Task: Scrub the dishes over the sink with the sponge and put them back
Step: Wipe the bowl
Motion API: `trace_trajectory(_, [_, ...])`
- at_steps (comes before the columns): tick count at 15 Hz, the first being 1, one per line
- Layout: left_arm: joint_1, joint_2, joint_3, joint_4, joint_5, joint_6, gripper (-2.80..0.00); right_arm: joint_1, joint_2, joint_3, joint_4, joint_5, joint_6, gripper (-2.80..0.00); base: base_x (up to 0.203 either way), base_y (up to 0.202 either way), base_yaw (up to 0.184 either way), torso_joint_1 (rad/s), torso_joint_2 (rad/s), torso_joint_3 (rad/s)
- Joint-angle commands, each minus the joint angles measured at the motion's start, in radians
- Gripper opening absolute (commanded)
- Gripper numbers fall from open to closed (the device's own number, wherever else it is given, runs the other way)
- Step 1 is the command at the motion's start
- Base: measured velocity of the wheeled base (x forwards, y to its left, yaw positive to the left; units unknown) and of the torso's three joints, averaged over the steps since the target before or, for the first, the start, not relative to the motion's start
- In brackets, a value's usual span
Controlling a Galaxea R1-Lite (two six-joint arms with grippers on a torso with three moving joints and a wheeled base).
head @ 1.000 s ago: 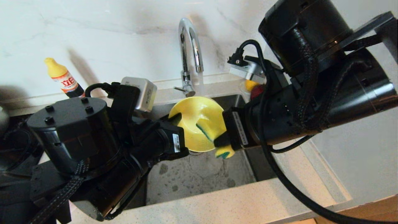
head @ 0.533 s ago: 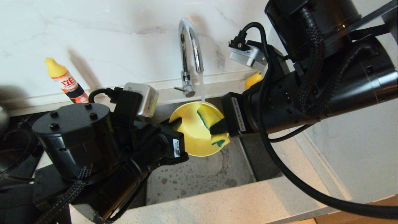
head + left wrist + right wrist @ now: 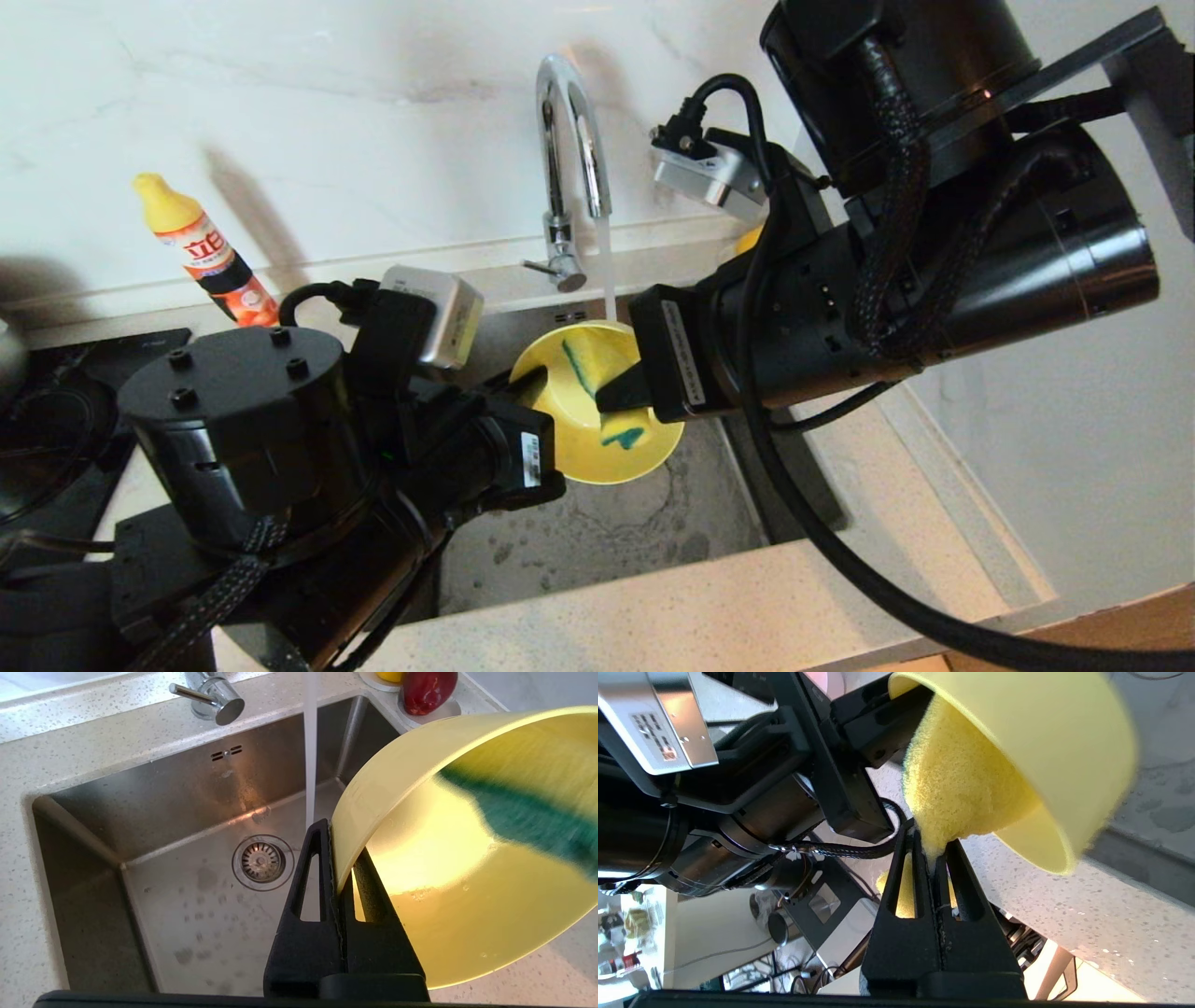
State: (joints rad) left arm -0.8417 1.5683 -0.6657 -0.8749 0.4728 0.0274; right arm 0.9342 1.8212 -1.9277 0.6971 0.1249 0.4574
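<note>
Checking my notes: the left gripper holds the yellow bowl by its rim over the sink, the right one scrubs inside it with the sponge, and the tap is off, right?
Not quite: the tap is running. The left wrist view shows water streaming into the sink. The rest stands.

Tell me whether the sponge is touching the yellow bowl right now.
Touching. The right wrist view shows the sponge, pinched in the right gripper, pressed against the inner wall of the yellow bowl with no gap between them.
</note>
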Motion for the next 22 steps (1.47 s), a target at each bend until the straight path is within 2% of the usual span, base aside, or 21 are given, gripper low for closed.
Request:
trace_trajectory(1, [0.000,0.002,0.004,-0.006,0.003,-0.001,-2.80,0.002,0.010,-0.001,0.002,-0.001,0.003,-2.80,0.000,0.000,0.000,0.000,0.00,0.000])
trace_trajectory(10, [0.001,-0.008,-0.010,-0.006,0.004,-0.001,-2.80,-0.022,-0.072,0.051,0.079,-0.001,0.004,-2.80,0.000,0.000,0.000,0.000,0.00,0.000])
trace_trajectory(14, [0.003,-0.010,-0.018,-0.006,0.007,-0.003,-2.80,-0.021,-0.030,0.080,0.071,0.001,0.013,-2.80,0.000,0.000,0.000,0.000,0.00,0.000])
trace_trajectory(22, [0.009,-0.005,-0.058,-0.006,0.010,-0.003,-2.80,0.046,0.046,0.070,0.070,0.002,0.015,-2.80,0.000,0.000,0.000,0.000,0.00,0.000])
